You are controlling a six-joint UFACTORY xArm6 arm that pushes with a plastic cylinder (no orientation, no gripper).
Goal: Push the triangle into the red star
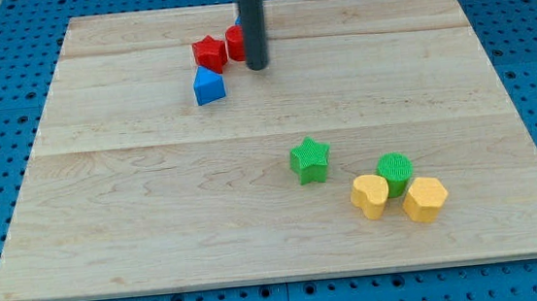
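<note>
A blue triangle block (pixel 208 86) lies near the view's top left of centre. A red star (pixel 208 52) sits just above it, very close or touching. A second red block (pixel 236 42) of unclear shape stands right of the star, partly hidden behind my rod. My tip (pixel 257 68) rests on the board to the right of the triangle and the star, a short gap from both.
A green star (pixel 310 159) lies right of centre. Lower right is a cluster: a green round block (pixel 396 170), a yellow heart-like block (pixel 370 196) and a yellow hexagonal block (pixel 425 199). The wooden board (pixel 138 220) sits on a blue pegboard.
</note>
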